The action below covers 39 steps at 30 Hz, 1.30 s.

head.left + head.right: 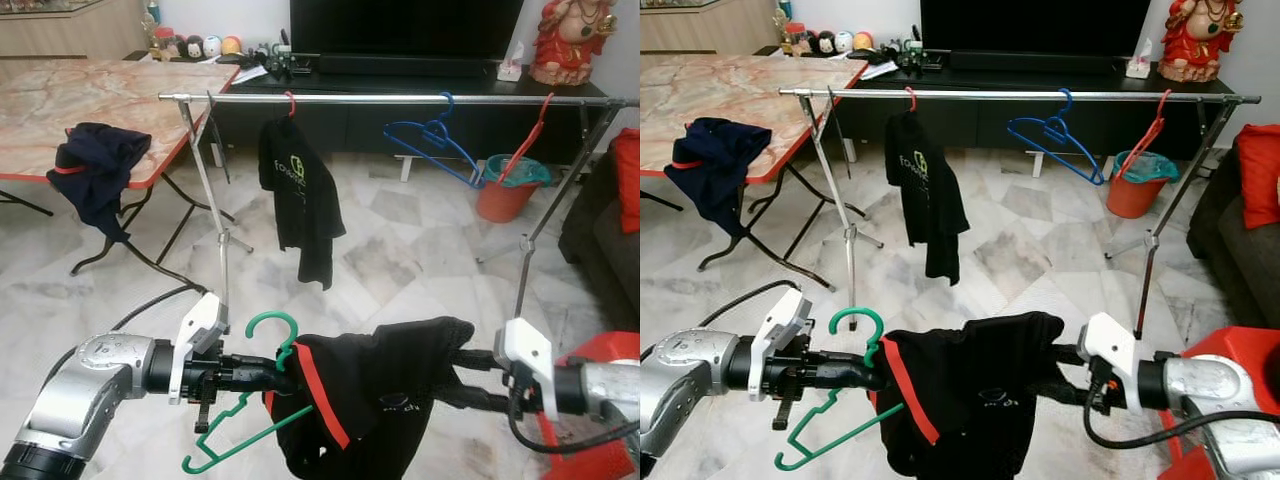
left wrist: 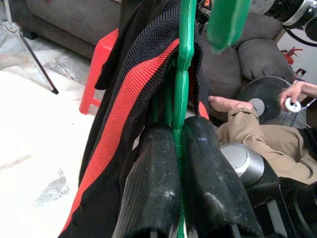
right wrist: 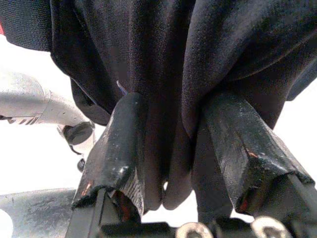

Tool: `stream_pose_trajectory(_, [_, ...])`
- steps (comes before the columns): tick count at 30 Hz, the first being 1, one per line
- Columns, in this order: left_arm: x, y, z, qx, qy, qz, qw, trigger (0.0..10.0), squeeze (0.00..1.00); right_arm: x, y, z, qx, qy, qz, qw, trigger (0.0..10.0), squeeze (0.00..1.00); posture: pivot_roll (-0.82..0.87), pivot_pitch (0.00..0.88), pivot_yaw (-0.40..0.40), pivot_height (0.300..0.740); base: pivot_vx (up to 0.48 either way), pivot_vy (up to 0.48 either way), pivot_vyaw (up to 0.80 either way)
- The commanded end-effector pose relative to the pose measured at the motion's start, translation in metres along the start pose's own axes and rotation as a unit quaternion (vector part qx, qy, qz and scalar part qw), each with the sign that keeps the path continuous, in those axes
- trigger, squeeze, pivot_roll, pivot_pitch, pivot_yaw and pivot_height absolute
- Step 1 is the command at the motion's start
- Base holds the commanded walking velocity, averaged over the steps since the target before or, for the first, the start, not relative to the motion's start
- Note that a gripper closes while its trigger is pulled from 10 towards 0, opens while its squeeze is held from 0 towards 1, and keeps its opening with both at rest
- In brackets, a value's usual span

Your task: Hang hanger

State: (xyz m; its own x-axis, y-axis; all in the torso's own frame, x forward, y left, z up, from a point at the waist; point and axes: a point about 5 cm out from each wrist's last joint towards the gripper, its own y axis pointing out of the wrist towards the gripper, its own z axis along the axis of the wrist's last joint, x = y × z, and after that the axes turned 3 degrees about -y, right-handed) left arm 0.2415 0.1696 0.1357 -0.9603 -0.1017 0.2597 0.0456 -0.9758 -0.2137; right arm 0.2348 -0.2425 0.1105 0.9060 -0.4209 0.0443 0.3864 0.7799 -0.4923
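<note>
A green hanger [image 1: 268,326] sits low in front of me with a black garment with a red stripe [image 1: 385,385] draped on it. My left gripper [image 1: 284,381] is shut on the hanger's neck; in the left wrist view its fingers [image 2: 148,178] clamp the green plastic [image 2: 184,59]. Over on the other side, the right gripper [image 1: 458,375] is open around the garment, with dark fabric [image 3: 148,49] bunched between its fingers [image 3: 116,144]. Ahead stands a metal clothes rail [image 1: 400,99]. It carries a black shirt [image 1: 298,190] on a red hanger, a bare blue hanger [image 1: 430,135] and a bare red hanger [image 1: 528,135].
A marble-top folding table [image 1: 60,100] with a dark garment [image 1: 95,170] over its edge stands at the left. An orange bucket [image 1: 508,190] sits behind the rail. At the right are a red stool [image 1: 600,360] and a sofa [image 1: 610,230]. A seated person [image 2: 257,134] is nearby.
</note>
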Motion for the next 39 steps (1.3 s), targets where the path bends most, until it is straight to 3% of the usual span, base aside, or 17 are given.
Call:
stream_pose_trajectory(1, [0.003,0.003,0.010,0.012,0.018,-0.017,1.000,10.0,0.00,0.001,0.002,0.003,0.002,-0.007,-0.002,1.000,0.0,0.00,-0.20,0.000,-0.016,0.740,0.000,0.000,0.00])
stream_pose_trajectory(36, [0.003,0.004,0.011,0.013,0.016,-0.028,0.999,9.8,0.00,0.003,0.012,0.008,0.025,-0.005,-0.014,1.000,0.0,0.00,-0.21,0.000,-0.004,0.740,0.000,0.000,0.00])
stream_pose_trajectory(39, [0.003,0.002,0.008,-0.003,0.014,-0.022,1.000,9.8,0.00,0.004,0.013,0.010,0.026,-0.008,-0.015,1.000,0.0,0.00,-0.21,0.000,-0.004,0.740,0.000,0.000,0.00])
